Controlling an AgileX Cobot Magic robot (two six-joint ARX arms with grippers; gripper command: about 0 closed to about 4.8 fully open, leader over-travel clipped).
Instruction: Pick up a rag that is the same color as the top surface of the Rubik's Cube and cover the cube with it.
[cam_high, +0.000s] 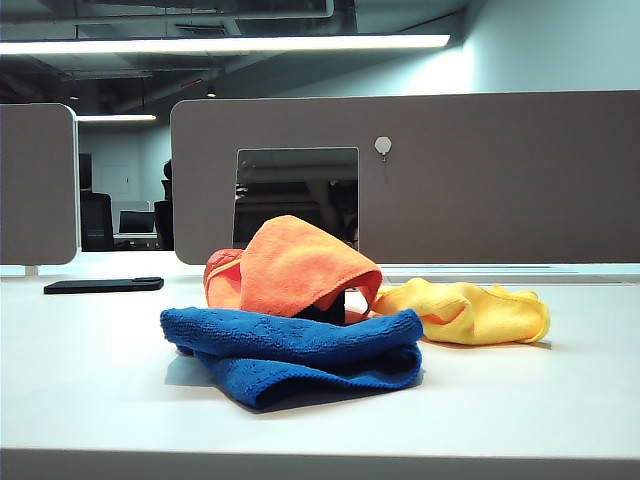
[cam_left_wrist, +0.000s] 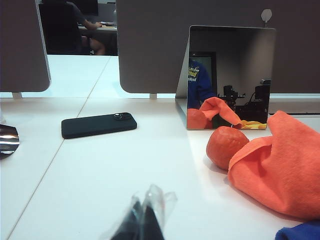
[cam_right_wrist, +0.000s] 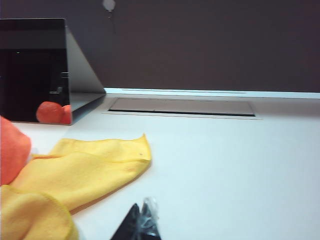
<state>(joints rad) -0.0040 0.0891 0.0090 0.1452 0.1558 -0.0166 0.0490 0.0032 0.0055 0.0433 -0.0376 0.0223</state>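
The orange rag (cam_high: 300, 265) lies humped in the middle of the table, draped over something. Only a dark patch shows under its front edge, so the Rubik's Cube is hidden. In the left wrist view the rag (cam_left_wrist: 280, 165) sits off to one side of my left gripper (cam_left_wrist: 143, 220), which is shut and empty over bare table. The right gripper (cam_right_wrist: 142, 222) is also shut with nothing in it, beside the yellow cloth; a corner of the rag (cam_right_wrist: 10, 150) shows beyond that cloth. Neither gripper appears in the exterior view.
A blue cloth (cam_high: 295, 350) lies in front of the rag and a yellow cloth (cam_high: 470, 312) to its right. An orange textured ball (cam_left_wrist: 225, 146) rests against the rag. A mirror (cam_high: 297, 195) stands behind them, and a black phone (cam_high: 103, 285) lies at the left.
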